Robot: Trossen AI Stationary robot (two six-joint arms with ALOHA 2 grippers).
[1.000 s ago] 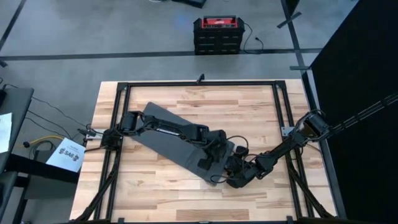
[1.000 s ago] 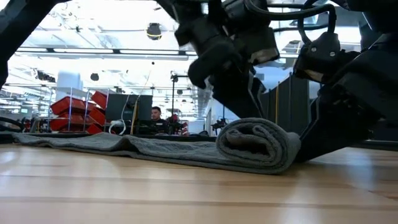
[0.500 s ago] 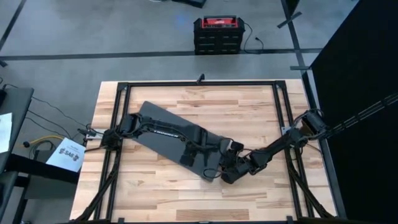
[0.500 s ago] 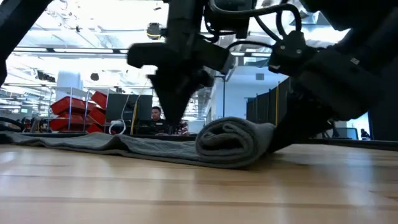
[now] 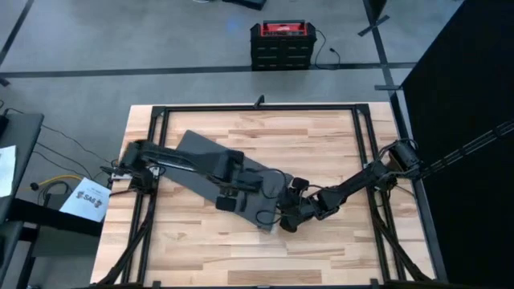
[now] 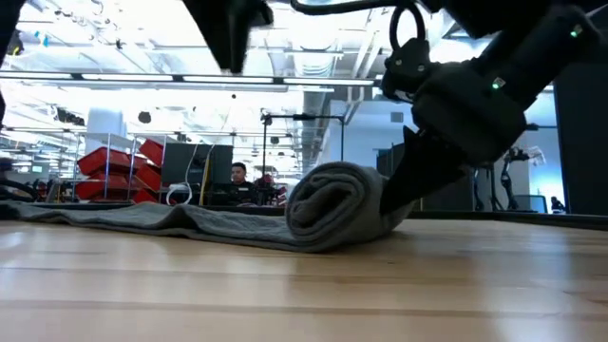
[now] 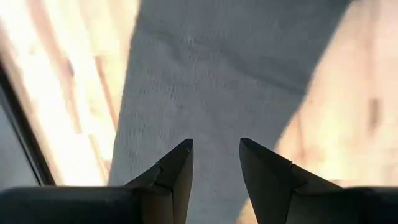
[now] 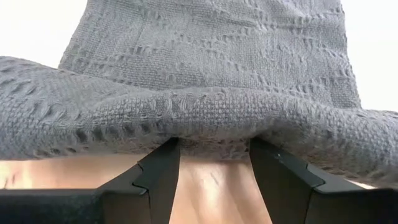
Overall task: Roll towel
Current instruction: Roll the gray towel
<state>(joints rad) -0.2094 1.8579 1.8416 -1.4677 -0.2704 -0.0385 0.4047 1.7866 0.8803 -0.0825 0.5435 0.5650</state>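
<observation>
The right gripper (image 5: 287, 221) sits low on the table (image 5: 321, 136), its two dark fingers (image 8: 163, 177) parted a little and pushed under the rolled end of the towel (image 5: 205, 160), the grey weave bulging over their tips without being pinched. The right arm reaches in from the right edge, stretched long and nearly flat, toward the table's middle. In the low view the roll (image 6: 334, 204) stands as a thick spiral, with the gripper body pressed against its side.

The left gripper (image 7: 216, 163) hangs above the flat part of the towel, fingers moderately apart and holding nothing; its arm comes in from the left edge.

The towel lies diagonally from near the far left corner toward the centre, flat along most of its length. Bare wood stays free along the far edge, the right side and the whole near edge.

Since a second ago the roll has travelled toward the left edge and grown thicker, the right gripper following it, while the left gripper has lifted off the cloth and drawn back toward its own side.
</observation>
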